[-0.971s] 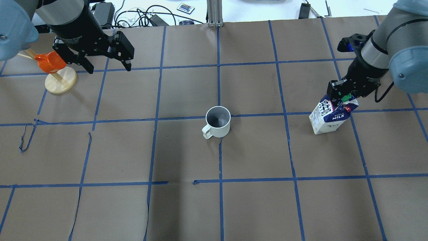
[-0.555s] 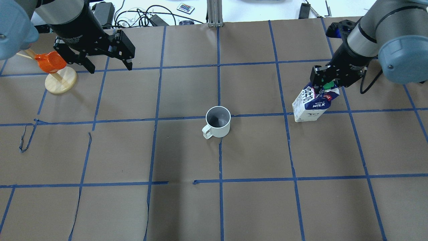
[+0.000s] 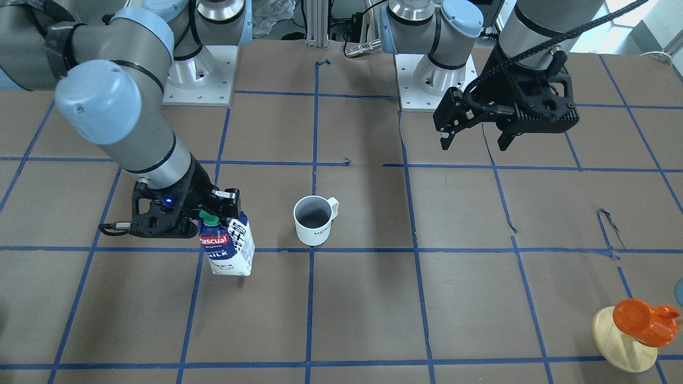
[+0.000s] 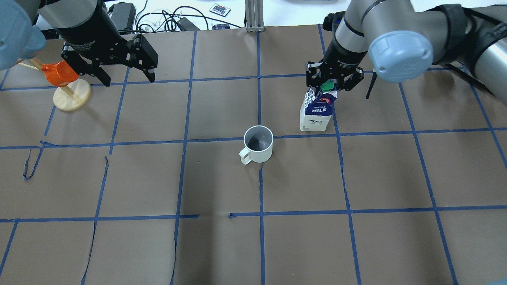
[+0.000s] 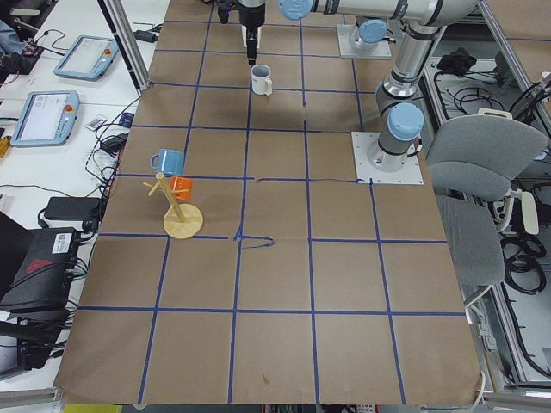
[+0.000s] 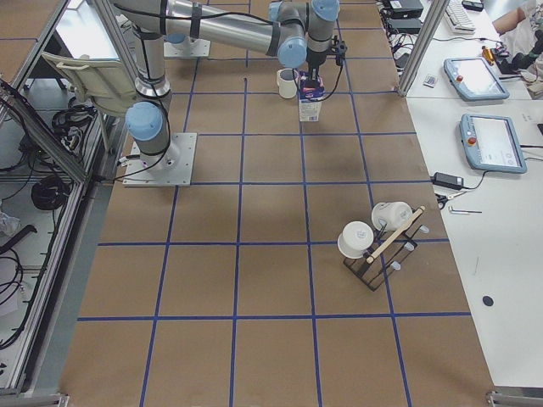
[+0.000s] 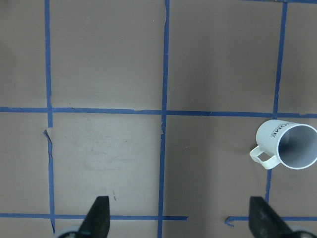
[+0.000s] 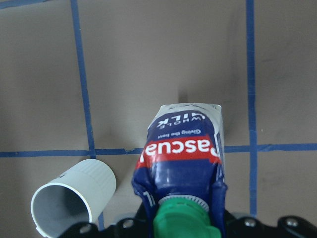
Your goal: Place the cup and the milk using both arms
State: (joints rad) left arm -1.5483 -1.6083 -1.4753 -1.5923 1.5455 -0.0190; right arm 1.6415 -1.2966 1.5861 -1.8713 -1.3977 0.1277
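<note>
Bright, even overhead light floods the tabletop (image 4: 396,245), soft faint shadows pooling near its middle, every view crisp edge to edge.

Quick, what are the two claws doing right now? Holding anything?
Left gripper: open, holding nothing.
Right gripper: closed on the top of the milk.

left gripper (image 4: 128,81) hangs spread wide, fingers down; right gripper (image 4: 328,85) clamps the top of the milk (image 4: 315,114).
</note>
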